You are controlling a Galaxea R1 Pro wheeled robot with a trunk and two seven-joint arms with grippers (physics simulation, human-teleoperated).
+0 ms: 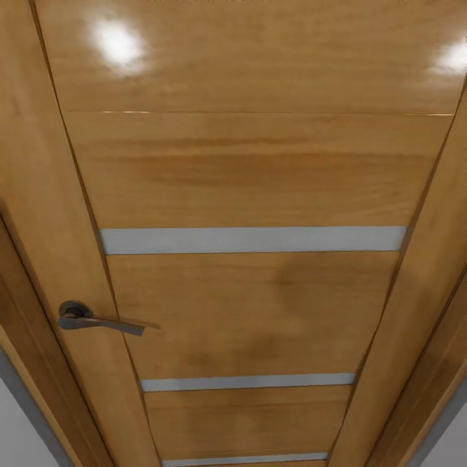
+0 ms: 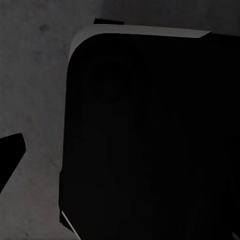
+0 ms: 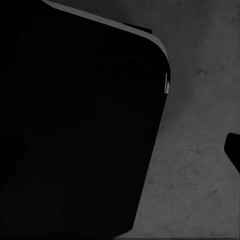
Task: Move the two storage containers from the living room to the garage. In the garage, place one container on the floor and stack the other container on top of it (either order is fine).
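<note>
Head view: glossy wooden door [image 1: 253, 188] close up, three pale horizontal strips [image 1: 253, 239] across its panel, dark lever handle [image 1: 97, 319] at left side, shut in its wooden frame [image 1: 26, 194].

Left wrist view: dark grey speckled floor [image 2: 35, 90] below, large black rounded-corner robot body [image 2: 150, 140] over it.

Right wrist view: same floor [image 3: 200, 175], same black body [image 3: 75, 125].

Finger opening on either arm: cannot tell. Storage containers: location cannot be told.

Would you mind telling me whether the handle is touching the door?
Touching: the head view shows the handle's round base seated on the door's left stile, its lever standing off the wood.
</note>
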